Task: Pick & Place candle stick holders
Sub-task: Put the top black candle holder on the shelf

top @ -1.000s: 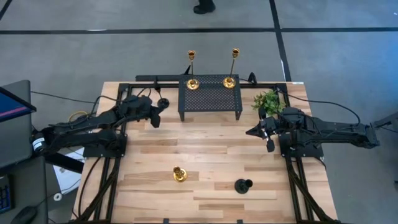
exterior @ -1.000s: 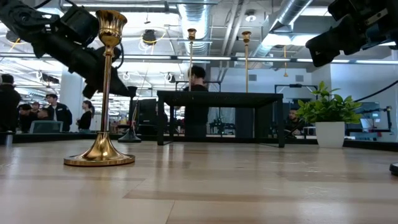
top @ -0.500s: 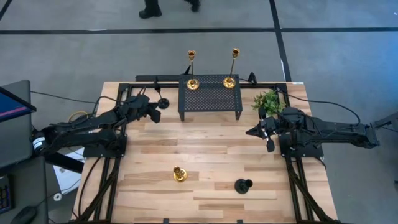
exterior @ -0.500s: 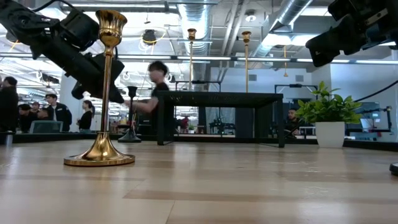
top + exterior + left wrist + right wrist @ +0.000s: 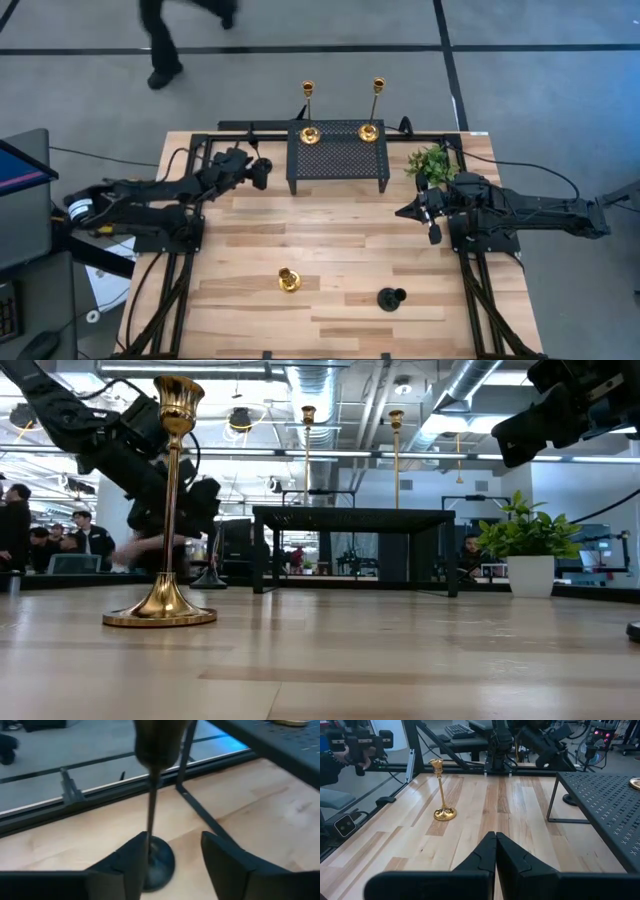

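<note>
Nearing the black candle stick holder point(image 5: 152, 795) with my left gripper point(image 5: 172, 865) about half open, I judge it rigid, top-heavy and tippable, so I'd pinch its thin stem low, near frame bottom.

A black mesh rack point(image 5: 338, 157) stands beside a green plant point(image 5: 431, 163).

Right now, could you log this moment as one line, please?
left gripper: opening in front of matte black candlestick holder beside black mesh rack | right gripper: shut, waiting

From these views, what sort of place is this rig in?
Probably an open robotics lab or workshop: exposed ceiling ducts, a wooden table with two mounted arms, and people at workstations behind it.
</note>
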Robot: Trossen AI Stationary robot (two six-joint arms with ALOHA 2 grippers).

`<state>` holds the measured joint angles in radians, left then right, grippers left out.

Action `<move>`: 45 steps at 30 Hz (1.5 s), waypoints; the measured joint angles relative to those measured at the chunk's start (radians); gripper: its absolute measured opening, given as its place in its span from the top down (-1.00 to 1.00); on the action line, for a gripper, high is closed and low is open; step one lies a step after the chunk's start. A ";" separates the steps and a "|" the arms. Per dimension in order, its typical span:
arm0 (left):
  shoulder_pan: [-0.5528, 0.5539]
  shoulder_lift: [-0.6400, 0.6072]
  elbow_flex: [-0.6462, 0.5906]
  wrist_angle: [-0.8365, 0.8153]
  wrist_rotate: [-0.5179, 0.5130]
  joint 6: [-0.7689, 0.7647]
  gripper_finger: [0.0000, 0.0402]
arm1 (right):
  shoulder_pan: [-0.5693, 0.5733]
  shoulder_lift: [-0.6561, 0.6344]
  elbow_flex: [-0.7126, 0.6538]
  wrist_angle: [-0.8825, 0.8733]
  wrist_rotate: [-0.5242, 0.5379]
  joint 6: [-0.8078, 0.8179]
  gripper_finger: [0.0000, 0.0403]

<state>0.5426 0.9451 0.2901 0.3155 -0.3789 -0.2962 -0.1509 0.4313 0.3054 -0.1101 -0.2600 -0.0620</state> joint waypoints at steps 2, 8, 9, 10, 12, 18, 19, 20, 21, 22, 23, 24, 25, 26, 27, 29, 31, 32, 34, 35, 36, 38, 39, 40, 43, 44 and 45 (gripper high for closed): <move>0.000 0.025 0.000 0.015 -0.031 0.000 -0.04 | 0.000 0.000 0.000 0.000 0.000 0.000 1.00; 0.000 0.076 0.000 0.105 -0.068 0.000 -0.33 | 0.000 0.000 0.000 0.000 0.000 0.000 1.00; 0.000 0.084 0.000 0.126 -0.068 0.000 -0.37 | 0.000 0.000 0.000 0.000 0.000 0.000 1.00; 0.000 0.093 0.000 0.148 -0.068 0.001 -0.40 | 0.000 0.000 0.000 0.000 0.000 0.000 1.00; 0.005 0.113 0.000 0.182 -0.068 0.003 -0.44 | 0.000 0.000 0.000 0.000 0.000 0.000 1.00; 0.042 0.178 0.000 0.265 -0.069 0.003 -0.50 | 0.000 0.000 0.000 0.000 0.000 0.000 1.00; 0.045 0.189 0.000 0.286 -0.070 0.002 -0.50 | 0.000 0.000 0.000 0.000 0.000 0.000 1.00; 0.048 0.199 0.000 0.304 -0.070 0.001 -0.50 | 0.000 0.000 0.000 0.000 0.000 0.000 1.00; 0.048 0.208 0.000 0.323 -0.070 0.000 -0.50 | 0.000 0.000 0.000 0.000 0.000 0.000 1.00; 0.048 0.217 0.000 0.342 -0.070 0.000 -0.49 | 0.000 0.000 0.000 0.000 0.000 0.000 1.00; 0.048 0.226 0.000 0.360 -0.070 0.000 -0.49 | 0.000 0.000 0.000 0.000 0.000 0.000 1.00; 0.048 0.234 0.000 0.378 -0.070 0.000 -0.49 | 0.000 0.000 0.000 0.000 0.000 0.000 1.00; 0.048 0.241 0.000 0.394 -0.070 0.001 -0.48 | 0.000 0.000 0.000 0.000 0.000 0.000 1.00; 0.048 0.249 0.000 0.407 -0.069 0.003 -0.48 | 0.000 0.000 0.000 0.000 0.000 0.000 1.00; 0.048 0.255 0.000 0.414 -0.069 0.003 -0.48 | 0.000 0.000 0.000 0.000 0.000 0.000 1.00; 0.048 0.266 0.000 0.418 -0.069 0.003 -0.48 | 0.000 0.000 0.000 0.000 0.000 0.000 1.00; 0.048 0.271 0.000 0.419 -0.069 0.003 -0.47 | 0.000 0.000 0.000 0.000 0.000 0.001 1.00; 0.048 0.274 0.000 0.419 -0.069 0.003 -0.46 | 0.000 0.000 0.000 0.000 0.000 0.000 1.00; 0.048 0.274 0.000 0.419 -0.069 0.003 -0.41 | 0.000 0.000 0.000 0.000 0.000 0.001 1.00; 0.048 0.274 0.000 0.422 -0.069 0.003 -0.37 | 0.000 0.000 0.000 0.000 0.000 0.001 1.00; 0.048 0.274 0.000 0.422 -0.069 0.003 -0.32 | 0.000 0.000 0.000 0.000 0.000 0.001 1.00; 0.048 0.274 0.000 0.424 -0.071 0.003 -0.20 | 0.000 0.000 0.000 0.000 0.000 0.001 1.00; 0.048 0.274 0.000 0.426 -0.076 0.003 -0.13 | 0.000 0.000 0.000 0.000 0.000 0.001 1.00; 0.048 0.274 0.000 0.426 -0.083 0.003 -0.06 | 0.000 0.000 0.000 0.000 0.000 0.001 1.00; 0.048 0.274 0.000 0.426 -0.089 0.003 0.17 | 0.000 0.000 0.000 0.000 0.000 0.001 1.00; 0.048 0.274 0.000 0.426 -0.089 0.003 0.24 | 0.000 0.000 0.000 0.000 0.000 0.001 1.00; 0.048 0.274 0.000 0.426 -0.089 0.003 0.31 | 0.000 0.000 0.000 0.000 0.000 0.001 1.00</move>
<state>0.5906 1.2194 0.2897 0.7418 -0.4683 -0.2932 -0.1509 0.4316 0.3054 -0.1101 -0.2600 -0.0612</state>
